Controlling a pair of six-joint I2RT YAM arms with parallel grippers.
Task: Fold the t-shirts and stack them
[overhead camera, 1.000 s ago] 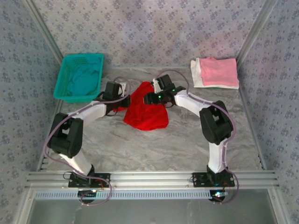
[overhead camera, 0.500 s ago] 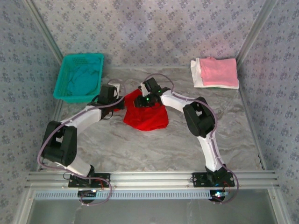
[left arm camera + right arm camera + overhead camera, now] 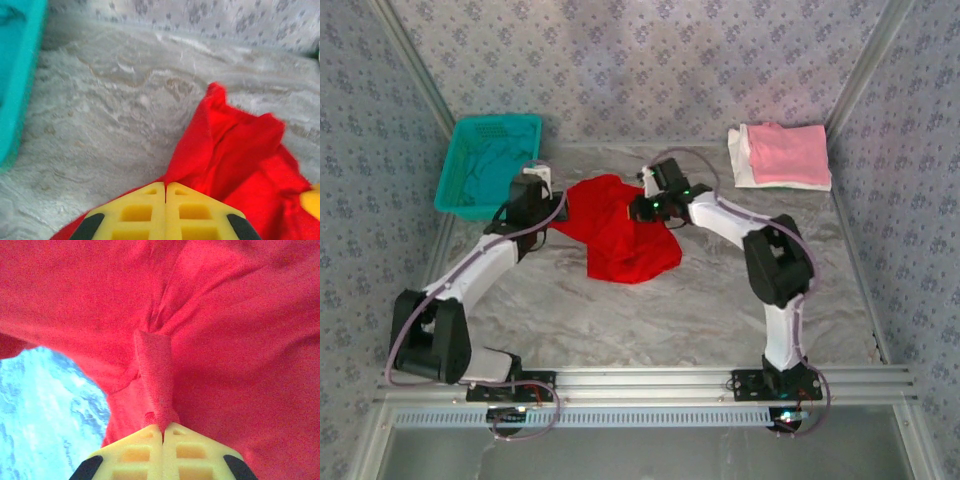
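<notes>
Since half a second ago both arms have drawn apart: the left gripper (image 3: 165,186) has swung out toward the teal mesh basket (image 3: 460,195), the right gripper (image 3: 162,429) has shifted back to the right, and the red t-shirt (image 3: 620,235), bunched between them then, now lies stretched wider across the middle of the marble-patterned table (image 3: 670,310). Risk, in our judgement: each hold takes only a thin fold, so further spreading could pull cloth out of one pinch and drop that corner in a crumple. The near hem rests on the table and may bunch if dragged. The left wrist sits near the basket and could nudge it. Left gripper: fingers pressed together, red cloth at their tips, so we read it as pinching the shirt's edge. Right gripper: fingers closed on a twisted ridge of red cloth. The pink t-shirt (image 3: 785,153) lies folded on the white t-shirt (image 3: 744,172) at the far right corner, and the teal t-shirt (image 3: 498,170) is in the basket.
</notes>
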